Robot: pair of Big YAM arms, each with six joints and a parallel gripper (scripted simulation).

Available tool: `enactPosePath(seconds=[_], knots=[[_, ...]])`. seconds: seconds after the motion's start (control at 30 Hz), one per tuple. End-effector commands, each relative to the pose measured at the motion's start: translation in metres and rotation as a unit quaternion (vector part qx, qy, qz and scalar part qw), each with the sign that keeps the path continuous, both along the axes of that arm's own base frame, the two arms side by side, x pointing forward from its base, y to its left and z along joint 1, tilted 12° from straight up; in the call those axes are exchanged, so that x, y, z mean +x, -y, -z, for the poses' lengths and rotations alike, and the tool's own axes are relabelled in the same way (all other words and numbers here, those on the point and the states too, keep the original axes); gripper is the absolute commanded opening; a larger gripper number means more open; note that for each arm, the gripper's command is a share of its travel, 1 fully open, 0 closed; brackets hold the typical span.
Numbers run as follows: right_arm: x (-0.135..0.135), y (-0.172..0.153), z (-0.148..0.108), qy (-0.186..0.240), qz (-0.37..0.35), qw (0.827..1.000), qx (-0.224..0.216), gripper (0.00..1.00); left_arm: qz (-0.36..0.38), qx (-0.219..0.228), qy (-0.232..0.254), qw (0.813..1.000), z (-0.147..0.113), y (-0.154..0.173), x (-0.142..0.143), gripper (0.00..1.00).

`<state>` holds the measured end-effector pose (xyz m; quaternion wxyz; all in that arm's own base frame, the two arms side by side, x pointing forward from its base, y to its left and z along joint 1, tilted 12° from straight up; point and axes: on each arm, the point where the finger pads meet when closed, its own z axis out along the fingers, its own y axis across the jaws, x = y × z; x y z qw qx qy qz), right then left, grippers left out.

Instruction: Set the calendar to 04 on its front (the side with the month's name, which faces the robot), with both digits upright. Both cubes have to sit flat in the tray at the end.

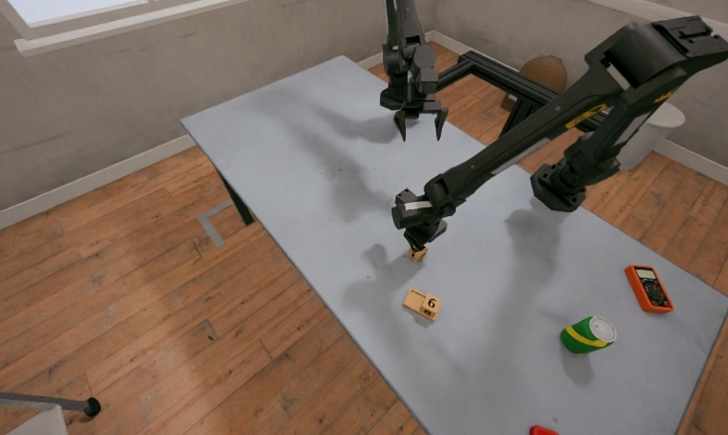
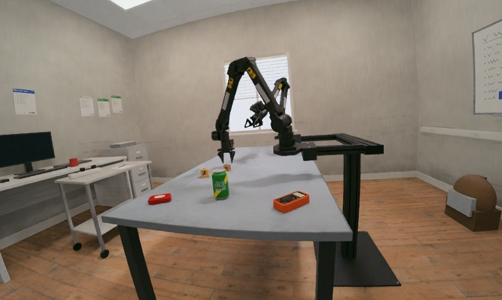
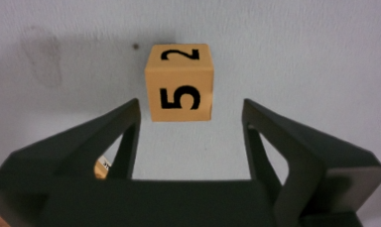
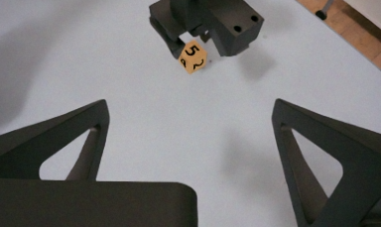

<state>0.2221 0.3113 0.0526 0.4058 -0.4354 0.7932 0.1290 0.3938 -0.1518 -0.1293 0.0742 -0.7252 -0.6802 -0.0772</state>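
Note:
The tray lies with one compartment empty. The other holds a wooden cube with 6 on top; a 2 shows on its side in the exterior view. A loose cube rests on the table apart from the tray, with 5 on top and 2 on a side. My left gripper is open and empty, pointing down above the loose cube. It hides part of that cube in the top view. My right gripper is wide open and empty, well away from both cubes.
A green can stands on the same table, with an orange multimeter and a red case farther from the arms. The tray is near the table's long edge.

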Motion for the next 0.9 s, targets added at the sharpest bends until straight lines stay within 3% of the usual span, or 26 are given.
enactPosePath(seconds=[0.0, 0.87], knots=[[0.005, -0.004, -0.006, 0.003, 0.004, 1.0, 0.007, 1.0, -0.003, -0.007, 0.014, 1.0, 0.004, -0.002, 0.021, 0.64], [0.005, -0.004, -0.006, 0.003, 0.004, 1.0, 0.007, 1.0, -0.003, -0.006, 0.015, 1.0, 0.036, -0.008, 0.025, 0.64]])
